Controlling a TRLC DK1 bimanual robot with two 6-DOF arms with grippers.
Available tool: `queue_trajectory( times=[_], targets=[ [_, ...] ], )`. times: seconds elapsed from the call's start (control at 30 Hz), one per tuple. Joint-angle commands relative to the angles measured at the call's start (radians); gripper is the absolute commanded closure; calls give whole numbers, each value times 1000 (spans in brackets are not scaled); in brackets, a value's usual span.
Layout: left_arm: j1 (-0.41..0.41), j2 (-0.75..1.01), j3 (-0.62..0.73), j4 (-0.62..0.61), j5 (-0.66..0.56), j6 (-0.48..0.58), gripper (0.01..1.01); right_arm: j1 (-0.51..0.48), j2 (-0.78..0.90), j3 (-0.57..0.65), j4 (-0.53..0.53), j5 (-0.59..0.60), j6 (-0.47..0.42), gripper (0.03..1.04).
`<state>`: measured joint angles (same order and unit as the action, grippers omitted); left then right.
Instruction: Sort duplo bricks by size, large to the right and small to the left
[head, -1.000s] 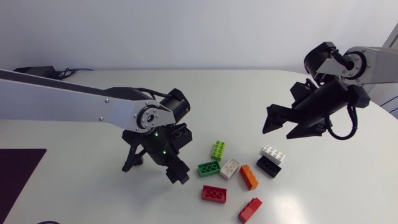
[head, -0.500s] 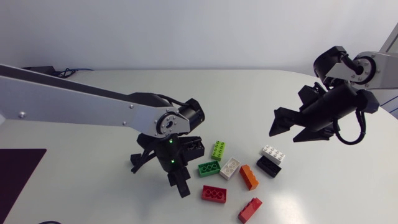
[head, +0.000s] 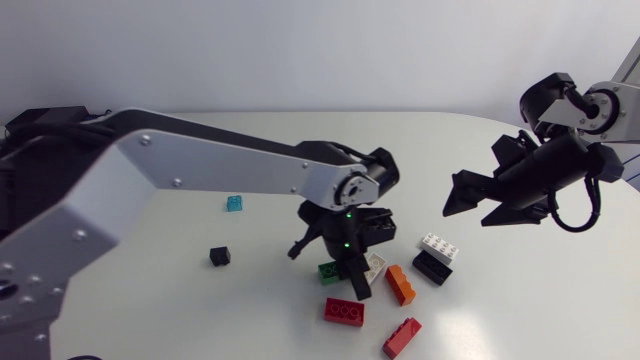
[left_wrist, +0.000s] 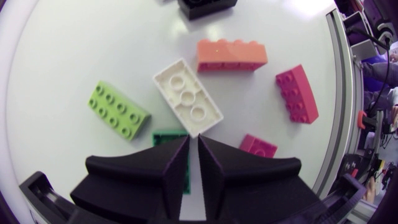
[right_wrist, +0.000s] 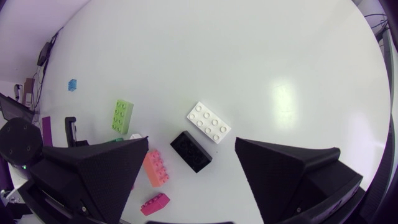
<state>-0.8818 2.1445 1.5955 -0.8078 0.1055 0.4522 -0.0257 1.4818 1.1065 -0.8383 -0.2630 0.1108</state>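
Observation:
My left gripper (left_wrist: 193, 163) is shut with nothing between its fingers. It hangs low over the brick cluster (head: 345, 262). A dark green brick (left_wrist: 166, 135) lies partly under its fingertips, and a white brick (left_wrist: 188, 98) lies just ahead of them. A lime brick (left_wrist: 118, 109), an orange brick (left_wrist: 231, 55) and two red bricks (left_wrist: 297, 93) (left_wrist: 258, 146) lie around. A small teal brick (head: 235, 203) and a small black brick (head: 220, 256) sit apart to the left. My right gripper (head: 472, 212) hovers open above a large white brick (right_wrist: 209, 121) and a black brick (right_wrist: 194, 151).
The left arm (head: 230, 165) stretches across the table's middle and hides the lime brick in the head view. The table's curved edge (head: 600, 180) runs close behind the right arm. Bare tabletop (head: 130, 300) lies at the front left.
The left arm swung right from the table's left part to over the cluster, and its gripper closed empty. The small teal and black bricks came into view. The right arm drifted slightly right.

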Motion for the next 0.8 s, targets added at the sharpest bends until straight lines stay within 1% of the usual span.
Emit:
queue_trajectory(
  times=[0.0,0.07,0.17,0.27,0.37,0.43,0.47,0.5,0.53,0.57,0.6,0.67,0.77],
  targets=[
    [-25,68,92,-34,11,9,900,-13,-12,-30,-10,-10,-20,61],
    [-28,60,112,-54,16,9,900,-11,-15,-31,-16,-12,-26,61],
    [0,-5,81,-76,22,11,900,10,-20,-28,-19,-16,-30,61],
    [50,-100,7,-77,34,11,898,75,-20,-16,-21,-15,-8,61],
    [84,-201,-72,-74,40,8,893,148,-20,-13,-21,-15,12,61],
    [107,-259,-123,-71,40,-10,843,216,-18,-30,-13,-15,27,61],
    [122,-298,-157,-70,39,-18,728,259,-17,-40,-10,-13,32,61],
    [135,-337,-195,-64,39,-26,538,303,-14,-50,-7,-12,44,61],
    [149,-377,-232,-50,39,-30,307,342,-11,-59,1,-8,58,61],
    [167,-419,-272,-31,39,-32,120,380,-8,-65,11,1,70,61],
    [187,-463,-310,-11,39,-33,62,409,0,-68,22,10,82,61],
    [224,-532,-371,1,39,-35,62,466,34,-71,41,31,101,61],
    [305,-624,-467,29,39,-41,61,566,95,-68,71,79,136,61]
  ],
)
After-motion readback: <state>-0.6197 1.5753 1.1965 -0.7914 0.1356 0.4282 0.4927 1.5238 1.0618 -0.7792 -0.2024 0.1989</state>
